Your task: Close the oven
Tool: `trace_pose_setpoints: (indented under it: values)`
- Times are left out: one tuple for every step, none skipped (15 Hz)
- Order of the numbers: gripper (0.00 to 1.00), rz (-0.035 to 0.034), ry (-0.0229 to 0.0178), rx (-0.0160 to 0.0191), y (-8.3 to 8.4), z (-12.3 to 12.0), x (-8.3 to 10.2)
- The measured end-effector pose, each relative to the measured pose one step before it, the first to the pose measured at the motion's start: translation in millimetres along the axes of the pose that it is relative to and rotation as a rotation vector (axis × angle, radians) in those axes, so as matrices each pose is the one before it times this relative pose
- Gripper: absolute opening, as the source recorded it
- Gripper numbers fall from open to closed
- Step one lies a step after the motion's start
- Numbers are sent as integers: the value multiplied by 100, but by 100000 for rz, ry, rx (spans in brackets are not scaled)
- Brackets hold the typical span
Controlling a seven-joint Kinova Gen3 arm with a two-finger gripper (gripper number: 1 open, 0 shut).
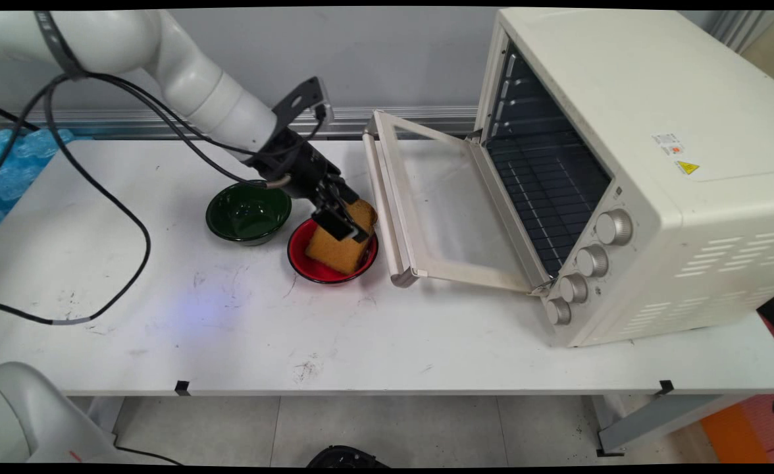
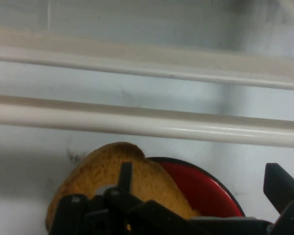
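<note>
While the gripper (image 1: pixel 346 222) is over the red bowl (image 1: pixel 308 266), you see its two fingers still open at the slice of toast (image 1: pixel 337 253).

From left to right you have the green bowl (image 1: pixel 249 212), then the red bowl touching it, then the open oven door (image 1: pixel 453 210) and the toaster oven (image 1: pixel 630 164) on the white table (image 1: pixel 229 329). You can see that the toast leans tilted, its lower edge in the red bowl; it is not yet lifted free. In the hand view the door handle (image 2: pixel 147 120) is just beyond the toast (image 2: pixel 103 169). This looks to me like the grasping step. Any carry to the right must clear the bowl rim and the handle.
</note>
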Motion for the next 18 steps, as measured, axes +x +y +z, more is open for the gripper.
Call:
trace_pose_setpoints:
  values:
    - [100,91,-78,-260,40,297,13]
    - [100,170,-224,-412,79,479,-10]
    - [100,188,-209,-347,79,364,-32]
    - [100,123,-170,-238,54,238,-38]
    - [100,313,-251,-284,71,309,-55]
    - [100,224,-197,-172,50,194,-50]
    - [100,423,-228,-193,65,258,-84]
    - [0,519,-195,-225,71,281,-76]
    - [0,237,-112,-131,36,161,-41]
    - [0,400,-136,-184,59,268,-67]
    - [0,247,-87,-137,41,199,-46]
    - [0,290,-14,-85,45,238,-41]
    - [0,148,36,-47,25,137,-18]
    - [0,232,88,-5,27,171,-14]
    - [0,222,112,9,22,160,-12]
    - [0,267,152,76,20,180,-7]
    - [0,217,159,93,11,135,-4]
    - [0,211,157,162,10,133,-18]
